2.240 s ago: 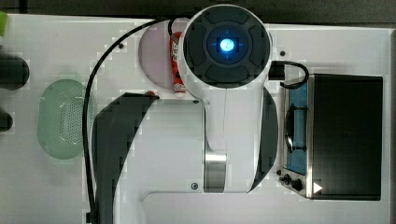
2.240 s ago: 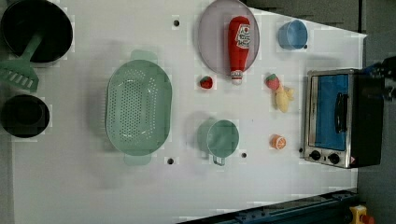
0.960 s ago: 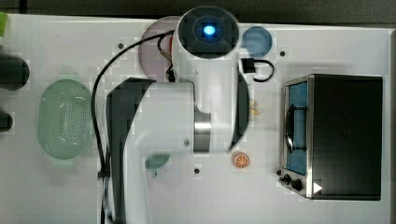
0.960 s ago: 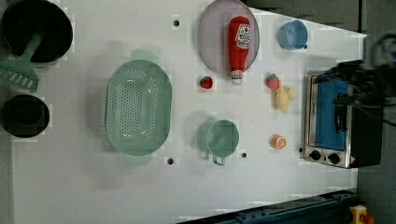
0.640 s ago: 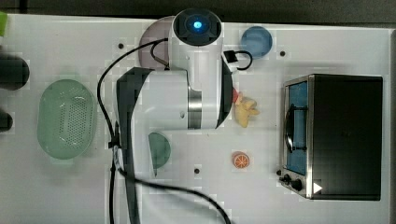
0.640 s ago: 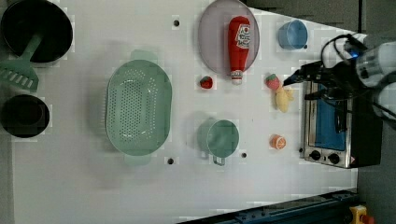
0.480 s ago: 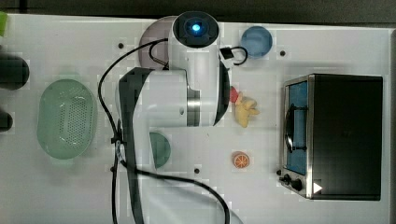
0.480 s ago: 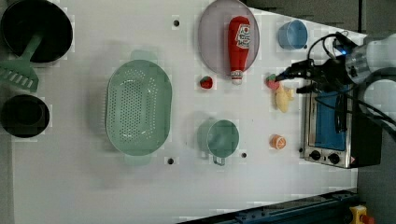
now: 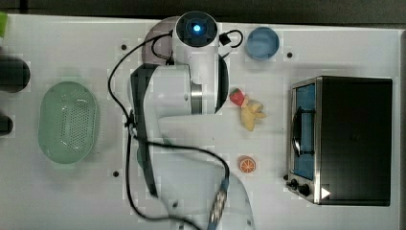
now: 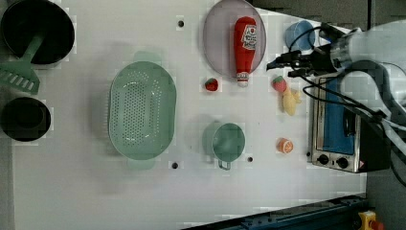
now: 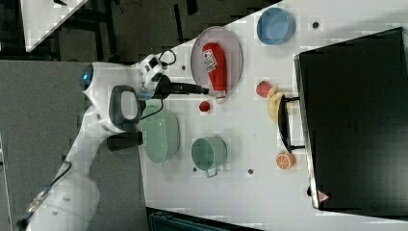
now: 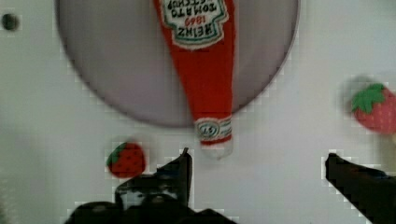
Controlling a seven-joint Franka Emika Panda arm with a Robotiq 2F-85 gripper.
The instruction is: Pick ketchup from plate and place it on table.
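Reaching in over the white table [image 10: 95, 191], the arm has swung from beside the toaster oven toward the plate, its black two-fingered gripper [image 10: 282, 67] spread wide and holding nothing.

Going left to right in the left view: an oval green perforated basket [image 10: 142, 110], a small red strawberry piece [image 10: 211, 85], then the slim red ketchup squeeze bottle [image 10: 244, 48] lying on the round lilac-grey plate [image 10: 218, 33], its pale tip overhanging the rim. The gripper hangs just to the bottle's right, not yet over it, so the grasp is probably still to come. Another strawberry [image 10: 279, 83], a yellow toy piece [image 10: 290, 101] and a blue bowl [image 10: 298, 34] crowd that side; the silver toaster oven [image 10: 340, 129] stands further right.
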